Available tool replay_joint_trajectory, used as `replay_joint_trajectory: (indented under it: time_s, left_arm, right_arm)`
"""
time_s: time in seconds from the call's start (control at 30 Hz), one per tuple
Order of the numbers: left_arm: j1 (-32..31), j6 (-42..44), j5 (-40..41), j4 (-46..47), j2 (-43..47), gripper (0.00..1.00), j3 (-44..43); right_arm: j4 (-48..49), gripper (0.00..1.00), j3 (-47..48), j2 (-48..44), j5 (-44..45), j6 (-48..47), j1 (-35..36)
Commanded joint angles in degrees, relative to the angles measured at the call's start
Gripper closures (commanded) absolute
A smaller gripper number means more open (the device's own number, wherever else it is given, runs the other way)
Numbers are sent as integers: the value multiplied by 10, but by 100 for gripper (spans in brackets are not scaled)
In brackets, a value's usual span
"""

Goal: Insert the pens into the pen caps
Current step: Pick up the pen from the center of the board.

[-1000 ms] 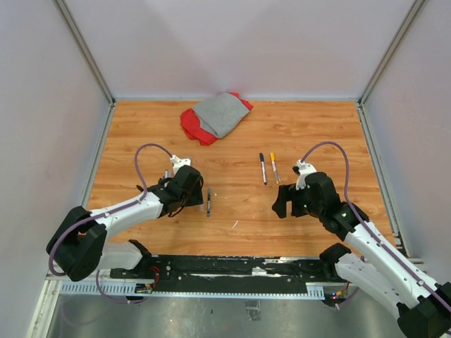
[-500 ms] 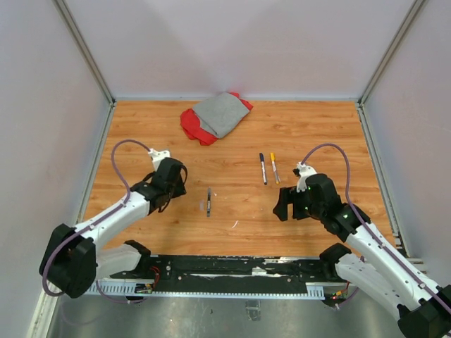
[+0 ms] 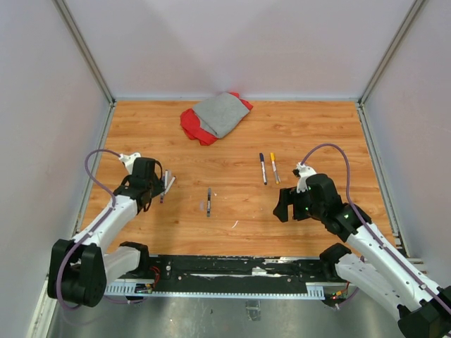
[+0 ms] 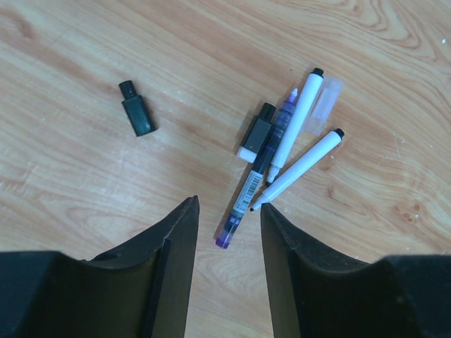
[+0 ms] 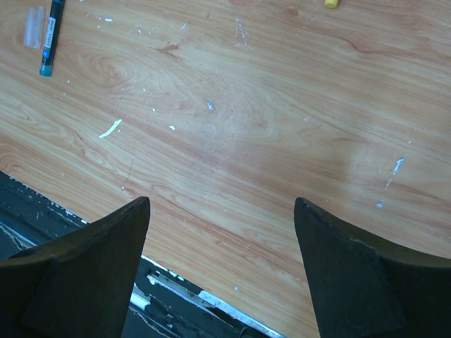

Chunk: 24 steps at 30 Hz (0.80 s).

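In the left wrist view several pens lie bunched on the wood just ahead of my fingers: a barcoded pen (image 4: 248,189) with a purple end and two white-barrelled pens (image 4: 301,121) (image 4: 299,169). A short black pen cap (image 4: 137,117) lies alone to their left. My left gripper (image 4: 227,205) is open and empty, just short of the purple end. In the top view that bunch of pens (image 3: 168,184) lies beside my left gripper (image 3: 153,189). A dark pen (image 3: 208,201) lies mid-table, and a dark-ended pen (image 3: 262,167) and a yellow-ended pen (image 3: 274,167) lie to its right. My right gripper (image 3: 283,208) is wide open and empty above bare wood.
A red and grey cloth (image 3: 215,116) lies at the back. White walls with metal rails enclose the table; a black rail (image 3: 232,271) runs along the near edge. In the right wrist view a teal-ended pen (image 5: 51,32) and a clear cap (image 5: 33,35) lie at the top left.
My left arm has swung left, away from the mid-table pen, which uncovers the bunch of pens beside it. The right arm has not moved.
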<state>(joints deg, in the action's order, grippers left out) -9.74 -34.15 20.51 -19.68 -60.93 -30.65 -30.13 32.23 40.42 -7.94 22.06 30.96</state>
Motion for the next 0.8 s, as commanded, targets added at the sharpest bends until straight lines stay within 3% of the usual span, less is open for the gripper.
replay_joint_trajectory:
  time_s: [0.0, 0.13, 0.77]
  left_arm:
    - [10, 36, -34, 45, -30, 55, -2]
    - [16, 50, -70, 62, -68, 57, -6]
    - [17, 63, -74, 42, -159, 64, -42]
  right_arm:
    - [-8, 17, 18, -5, -11, -8, -11]
    - [-7, 17, 16, -5, -12, -8, -11]
    - [-11, 16, 19, -9, -11, -11, -11]
